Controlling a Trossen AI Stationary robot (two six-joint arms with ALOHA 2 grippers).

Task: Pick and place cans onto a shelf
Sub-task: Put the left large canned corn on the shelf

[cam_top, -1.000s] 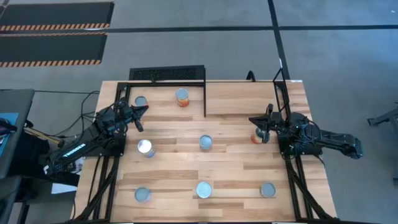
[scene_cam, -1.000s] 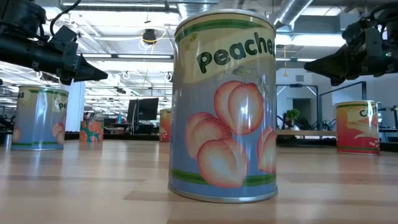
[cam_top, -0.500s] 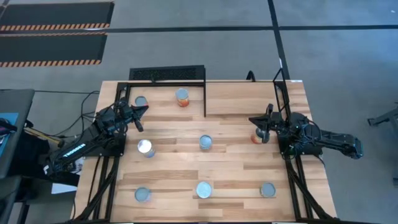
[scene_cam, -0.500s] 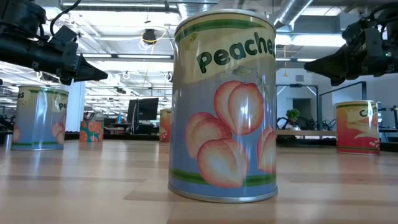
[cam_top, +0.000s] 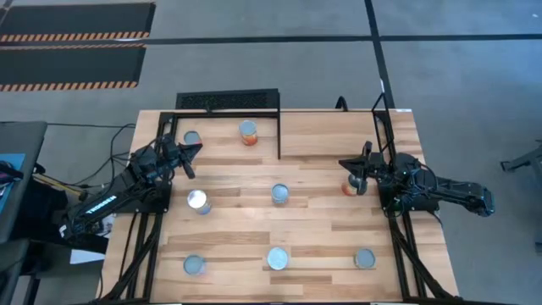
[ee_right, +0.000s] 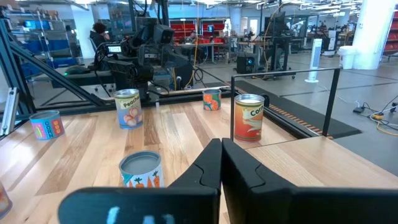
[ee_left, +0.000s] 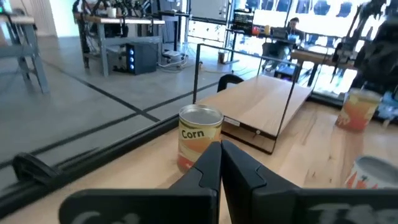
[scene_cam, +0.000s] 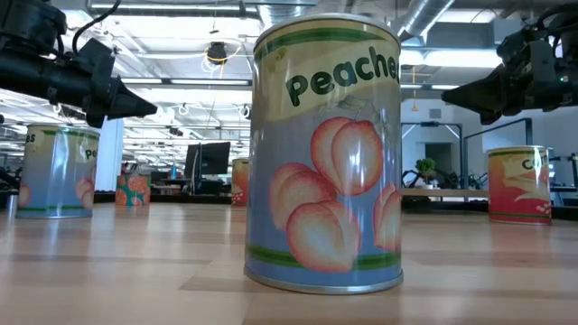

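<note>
Several cans stand upright on their bases on the wooden table [cam_top: 322,233]. Two of them, a grey-blue can [cam_top: 192,138] and the Corn can [cam_top: 248,132] [ee_left: 200,134], stand at the far left by the black-framed shelf [cam_top: 229,102]. A Peaches can [scene_cam: 327,153] stands closest in the low view. My left gripper [cam_top: 195,150] [scene_cam: 149,108] hovers shut and level at the left edge, pointing at the Corn can. My right gripper [cam_top: 343,163] [scene_cam: 452,93] hovers shut and level at the right edge, above an orange can [cam_top: 348,189].
More cans stand mid-table [cam_top: 279,194] [cam_top: 197,201] and along the near edge [cam_top: 194,265] [cam_top: 277,258] [cam_top: 364,258]. The shelf's black uprights [cam_top: 279,135] rise from the table's far middle and far right. Bare wood lies between the cans.
My left gripper has rolled a little about the line it points along, staying where it was. Nothing else has moved.
</note>
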